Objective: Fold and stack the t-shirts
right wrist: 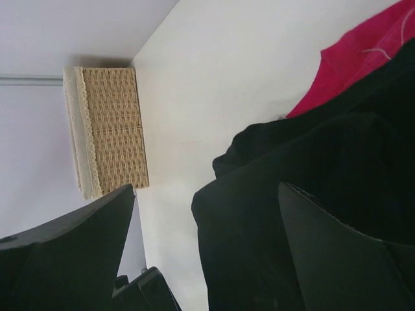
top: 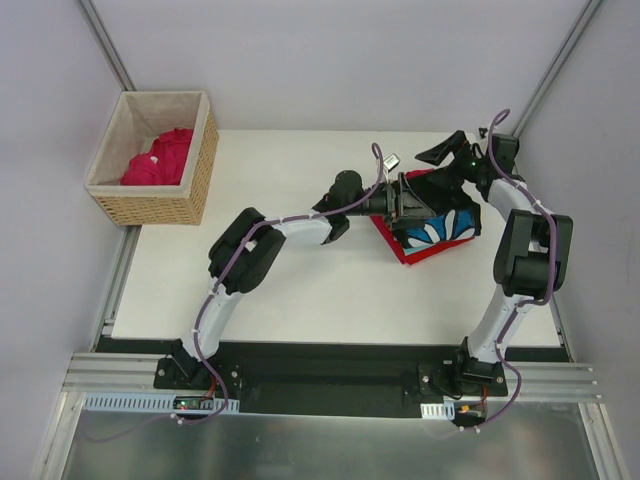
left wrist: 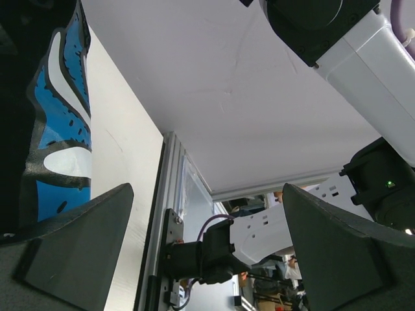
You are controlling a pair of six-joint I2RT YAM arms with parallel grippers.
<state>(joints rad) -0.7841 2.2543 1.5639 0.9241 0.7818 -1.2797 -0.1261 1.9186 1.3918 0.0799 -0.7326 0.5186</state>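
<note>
Left gripper (left wrist: 204, 194) and right gripper (right wrist: 206, 194) both wide open, empty, at the black shirt (top: 442, 226) lying on the red shirt (top: 392, 240), right side of the table (top: 300, 290). Probably mid-fold, but the arms hide it. Next: pinch one edge only.

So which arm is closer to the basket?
Left. The left arm bends a little to the right of the basket, while the right arm stands across the table, past the shirt pile.
</note>
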